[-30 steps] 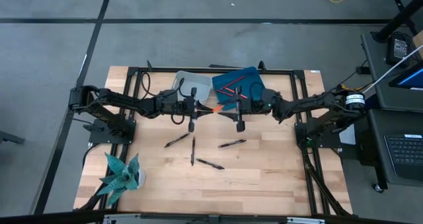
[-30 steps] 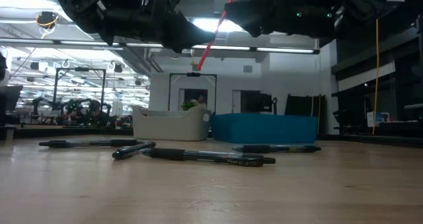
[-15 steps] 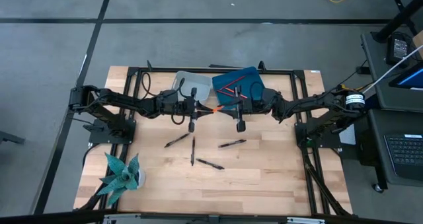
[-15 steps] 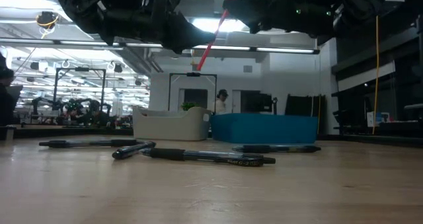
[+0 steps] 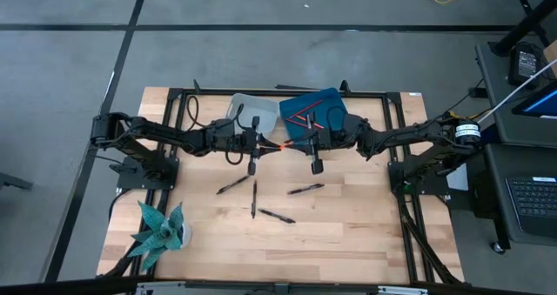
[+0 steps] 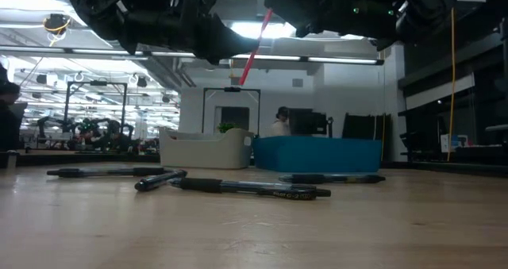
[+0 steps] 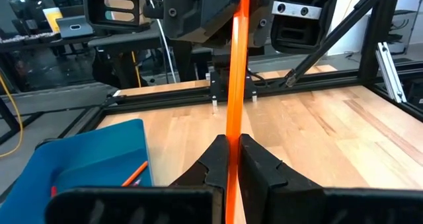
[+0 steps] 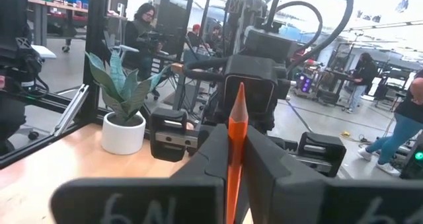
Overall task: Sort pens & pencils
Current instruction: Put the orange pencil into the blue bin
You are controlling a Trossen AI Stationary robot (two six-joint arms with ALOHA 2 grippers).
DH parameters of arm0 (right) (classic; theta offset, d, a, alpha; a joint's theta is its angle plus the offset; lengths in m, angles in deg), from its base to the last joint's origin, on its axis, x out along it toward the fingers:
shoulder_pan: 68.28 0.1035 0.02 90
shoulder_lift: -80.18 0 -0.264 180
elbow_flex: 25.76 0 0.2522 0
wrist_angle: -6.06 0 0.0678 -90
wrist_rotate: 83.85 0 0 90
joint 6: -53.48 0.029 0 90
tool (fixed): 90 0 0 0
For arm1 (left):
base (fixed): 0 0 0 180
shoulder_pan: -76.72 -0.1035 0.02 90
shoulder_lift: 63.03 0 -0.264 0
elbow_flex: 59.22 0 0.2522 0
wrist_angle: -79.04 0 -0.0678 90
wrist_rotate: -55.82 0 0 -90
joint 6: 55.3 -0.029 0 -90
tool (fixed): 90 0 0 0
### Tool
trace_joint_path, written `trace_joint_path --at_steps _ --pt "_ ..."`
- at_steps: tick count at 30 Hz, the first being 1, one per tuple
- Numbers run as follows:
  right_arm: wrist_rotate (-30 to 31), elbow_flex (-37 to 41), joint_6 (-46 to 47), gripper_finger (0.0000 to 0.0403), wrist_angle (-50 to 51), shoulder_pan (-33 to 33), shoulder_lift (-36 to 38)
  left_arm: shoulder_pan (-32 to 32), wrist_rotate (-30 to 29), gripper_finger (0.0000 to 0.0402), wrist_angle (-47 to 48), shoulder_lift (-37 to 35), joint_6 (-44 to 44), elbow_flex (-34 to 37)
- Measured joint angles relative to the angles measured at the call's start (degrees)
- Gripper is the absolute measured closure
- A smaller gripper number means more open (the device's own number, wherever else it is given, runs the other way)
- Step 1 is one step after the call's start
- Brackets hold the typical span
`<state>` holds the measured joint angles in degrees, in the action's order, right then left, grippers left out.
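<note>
Both arms meet above the middle of the wooden table [image 5: 348, 234], held well clear of the boards; the left gripper [image 5: 264, 147] and the right gripper [image 5: 298, 143] face each other with one orange pencil [image 5: 280, 144] spanning the gap, and each wrist view shows that arm's fingers closed tight on the shaft, the sharpened tip poking out past the right gripper's fingers [image 8: 264, 161]; from table height the pencil [image 6: 255, 43] slants down between the two dark wrists. Just behind them sit a blue tray [image 5: 335, 103] with three more pencils [image 5: 296, 117] inside it, and a grey tray [image 5: 246, 104] beside it. Four black pens [image 5: 253, 199] lie loose on the wood nearer the front, under and beyond the grippers, untouched. A potted plant [image 5: 159, 227] stands at the front left corner; people [image 8: 142, 26] move about in the room behind.
</note>
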<state>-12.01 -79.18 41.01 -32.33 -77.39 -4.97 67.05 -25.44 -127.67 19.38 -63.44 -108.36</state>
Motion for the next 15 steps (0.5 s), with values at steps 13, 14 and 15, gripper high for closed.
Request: trace_joint_path --at_steps 13,14,15 --pt "-0.02 -0.04 -0.25 0.0376 1.17 -0.12 0.00 0.00 -0.59 0.0320 -0.46 0.02 0.16 0.02" --pt "-0.01 -0.04 -0.26 0.0376 1.38 -0.30 0.00 -0.01 -0.97 0.0312 -0.47 0.02 0.17 0.02" --pt "-0.04 -0.04 -0.22 0.0376 1.69 -0.56 0.00 -0.06 -1.12 0.0306 -0.47 0.02 0.20 0.02"
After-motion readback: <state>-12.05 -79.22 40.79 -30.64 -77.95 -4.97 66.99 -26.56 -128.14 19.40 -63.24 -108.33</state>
